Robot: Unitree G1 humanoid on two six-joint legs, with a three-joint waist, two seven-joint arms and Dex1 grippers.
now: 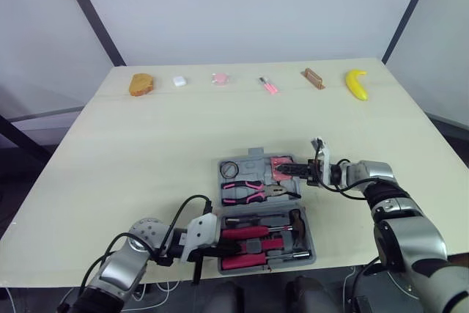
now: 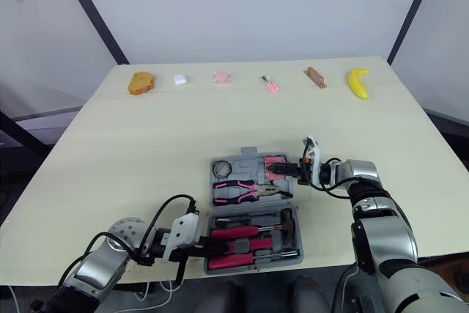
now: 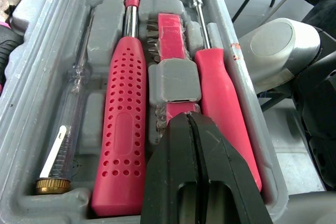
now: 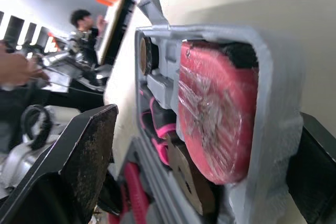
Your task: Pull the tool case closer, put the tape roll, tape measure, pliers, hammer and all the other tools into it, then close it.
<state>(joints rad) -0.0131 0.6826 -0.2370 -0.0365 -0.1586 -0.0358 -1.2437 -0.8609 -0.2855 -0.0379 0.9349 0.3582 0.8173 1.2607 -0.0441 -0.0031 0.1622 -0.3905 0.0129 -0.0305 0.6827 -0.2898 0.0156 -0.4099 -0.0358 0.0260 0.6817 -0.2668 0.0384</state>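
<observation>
The grey tool case (image 1: 258, 157) lies open near the table's front edge. Its far half holds a black tape roll (image 1: 229, 168), pink-handled pliers (image 1: 245, 192) and a red tape measure (image 1: 278, 166). The near half holds a hammer (image 3: 123, 129) with a red handle, a red-handled screwdriver, a red bit set and a clear tester (image 3: 65, 145). My left gripper (image 1: 216, 248) is shut with nothing in it, its tips low over the red handles. My right gripper (image 1: 291, 171) is open, reaching in from the right. Its fingers (image 4: 79, 166) straddle the tape measure (image 4: 215, 108) and the case's rim.
Along the far edge lie a piece of bread (image 1: 141, 83), a small white block (image 1: 179, 80), a pink item (image 1: 219, 78), a pink pen-like thing (image 1: 268, 85), a brown block (image 1: 314, 78) and a banana (image 1: 357, 83). The tabletop between them and the case is bare.
</observation>
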